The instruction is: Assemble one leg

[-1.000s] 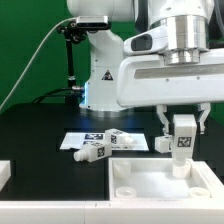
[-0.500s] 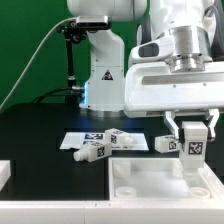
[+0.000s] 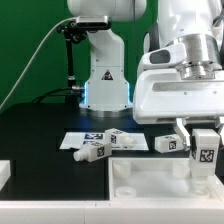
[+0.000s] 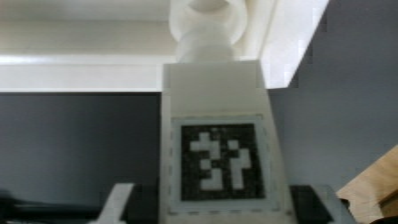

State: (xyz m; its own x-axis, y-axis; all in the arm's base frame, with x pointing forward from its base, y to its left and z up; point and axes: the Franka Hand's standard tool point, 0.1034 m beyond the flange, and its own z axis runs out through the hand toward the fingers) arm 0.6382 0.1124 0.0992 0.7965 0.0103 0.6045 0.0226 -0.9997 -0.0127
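**A:** End effector (image 3: 206, 142), what state?

**B:** Clamped narrow on the leg (image 3: 207, 157), a finger on each side. The leg is upright with its tag facing us.

**A:** Does the wrist view agree?

**B:** Yes. The leg (image 4: 214, 120) fills the frame, and the fingers (image 4: 125, 206) grip its sides by the tag. The narrow round end (image 4: 208, 28) points away from the end effector toward the white panel (image 4: 89, 40).

**A:** Where is the panel relative to the end effector?

**B:** The panel (image 3: 150, 188) is right below it. The leg hangs over the panel's end on the exterior view's right. Whether the two touch, cannot tell.

**A:** Anything else?

**B:** Three more lie flat on the black tabletop (image 3: 40, 130), all to the exterior view's left of the end effector. The nearest loose leg (image 3: 167, 145) is just beside it. The middle loose leg (image 3: 125, 141) is further off. The far loose leg (image 3: 93, 151) is well apart, next to the marker board (image 3: 82, 137).
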